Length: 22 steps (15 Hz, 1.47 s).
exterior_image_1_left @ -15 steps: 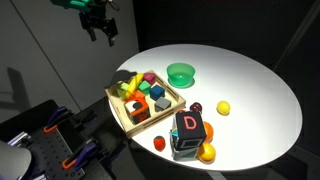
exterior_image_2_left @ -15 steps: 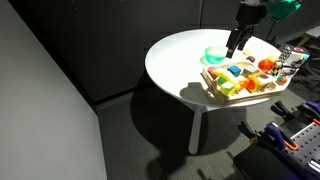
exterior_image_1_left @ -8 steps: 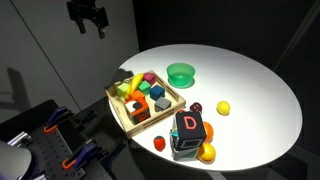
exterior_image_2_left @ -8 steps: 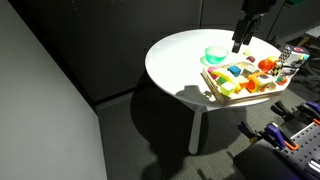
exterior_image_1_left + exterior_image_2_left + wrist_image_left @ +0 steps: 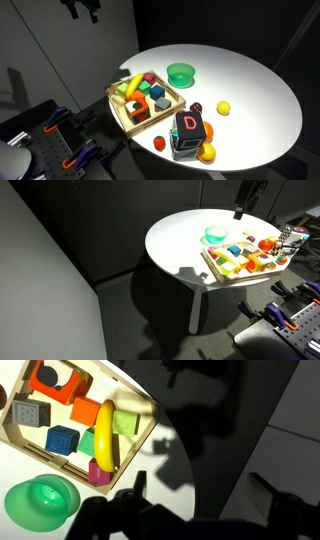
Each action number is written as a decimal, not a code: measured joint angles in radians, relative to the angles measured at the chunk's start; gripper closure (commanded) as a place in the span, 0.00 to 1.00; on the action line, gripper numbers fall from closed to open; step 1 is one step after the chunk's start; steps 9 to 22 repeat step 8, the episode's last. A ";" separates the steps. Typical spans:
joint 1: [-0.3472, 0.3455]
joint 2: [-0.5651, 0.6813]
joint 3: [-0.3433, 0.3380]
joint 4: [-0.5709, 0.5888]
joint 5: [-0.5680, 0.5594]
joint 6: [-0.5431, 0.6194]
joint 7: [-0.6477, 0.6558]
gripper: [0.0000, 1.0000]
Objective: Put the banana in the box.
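Observation:
The yellow banana (image 5: 105, 432) lies inside the wooden box (image 5: 137, 447), along its edge, among several coloured blocks. It also shows in both exterior views (image 5: 131, 83) (image 5: 219, 262), in the box (image 5: 118, 108) (image 5: 212, 269) on the round white table. My gripper (image 5: 200, 488) is open and empty, high above the table's edge; its dark fingers frame the bottom of the wrist view. In an exterior view it is at the top edge (image 5: 82, 8), and likewise in the other (image 5: 244, 202).
A green bowl (image 5: 181, 73) (image 5: 40, 500) stands by the box. A black cube marked D (image 5: 187, 131), a yellow fruit (image 5: 223, 108), an orange fruit (image 5: 208, 128) and small red items (image 5: 159, 143) lie near the table's edge. Dark floor surrounds the table.
My gripper has risen and drawn back from the table, nearly leaving the top of both exterior views. The banana and box have not moved.

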 measured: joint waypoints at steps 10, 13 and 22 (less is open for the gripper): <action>0.000 -0.012 0.001 0.008 0.000 -0.008 0.002 0.00; 0.000 -0.012 0.001 0.008 0.000 -0.008 0.002 0.00; 0.000 -0.012 0.001 0.008 0.000 -0.008 0.002 0.00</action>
